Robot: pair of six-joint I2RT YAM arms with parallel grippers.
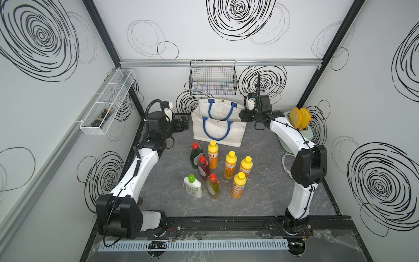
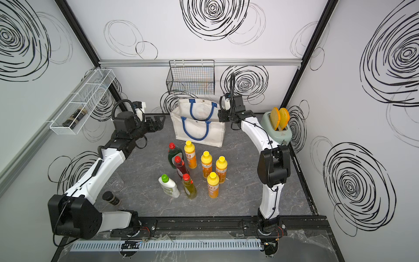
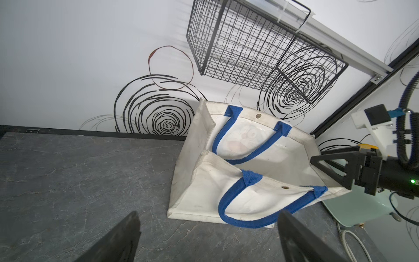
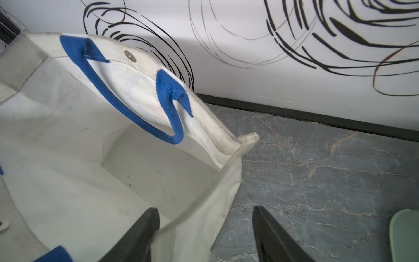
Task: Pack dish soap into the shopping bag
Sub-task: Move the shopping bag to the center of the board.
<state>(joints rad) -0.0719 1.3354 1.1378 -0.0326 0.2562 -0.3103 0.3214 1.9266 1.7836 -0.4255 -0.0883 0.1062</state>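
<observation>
The dish soap bottles stand upright in a cluster mid-table: several orange ones with yellow caps (image 1: 230,164), three red-capped ones (image 1: 203,167) and a white one with a green cap (image 1: 192,187). Behind them the off-white shopping bag (image 1: 218,133) (image 2: 199,133) stands open with its blue handles hanging down. My right gripper (image 1: 241,116) (image 4: 205,209) is open and straddles the bag's right side rim. One finger (image 4: 140,236) is inside the bag and the other (image 4: 272,236) is outside. My left gripper (image 1: 186,122) (image 3: 208,215) is open and empty, left of the bag.
A black wire basket (image 1: 213,77) hangs on the back wall above the bag. A white wire shelf (image 1: 108,99) on the left wall holds a dark jar. A pale green toaster (image 2: 276,131) with two slices stands at the back right. A dark jar (image 2: 111,197) lies near the left arm.
</observation>
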